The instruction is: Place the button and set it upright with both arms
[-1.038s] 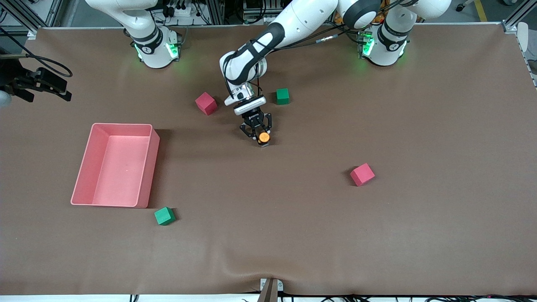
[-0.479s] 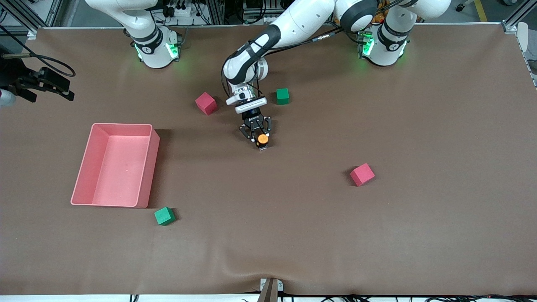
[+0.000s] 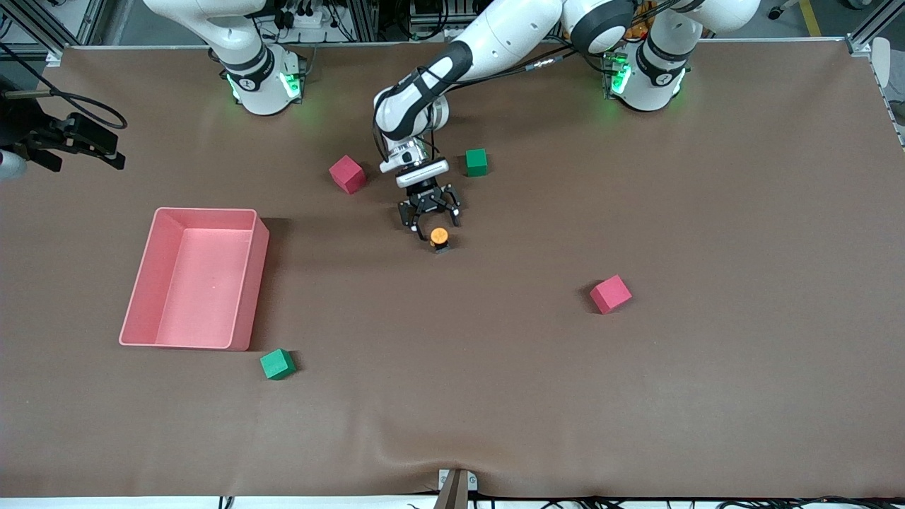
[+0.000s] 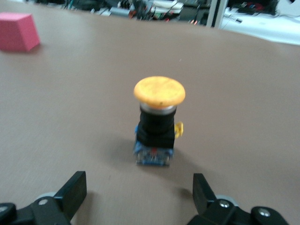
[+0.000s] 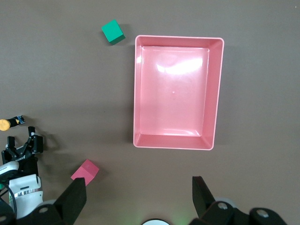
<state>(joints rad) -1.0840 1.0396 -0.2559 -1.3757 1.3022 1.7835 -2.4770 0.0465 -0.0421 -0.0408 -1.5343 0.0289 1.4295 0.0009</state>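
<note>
The button (image 3: 439, 238), with an orange cap on a black body, stands upright on the brown table near its middle. It also shows in the left wrist view (image 4: 159, 121), cap up, free of the fingers. My left gripper (image 3: 429, 220) is open and empty, low over the table just beside the button, toward the robots' bases; its fingertips (image 4: 75, 187) stand apart short of the button. My right gripper (image 5: 139, 197) is open and empty, held high over the table near its own base, at the left edge of the front view. From there the button (image 5: 5, 123) shows small.
A pink tray (image 3: 249, 297) lies toward the right arm's end. Pink cubes (image 3: 347, 174) (image 3: 610, 293) and green cubes (image 3: 476, 162) (image 3: 277, 364) are scattered on the table; one pink and one green cube flank the left wrist.
My left gripper has opened and let go of the button, then drawn back a little toward the bases. The button now stands on the table by itself.
</note>
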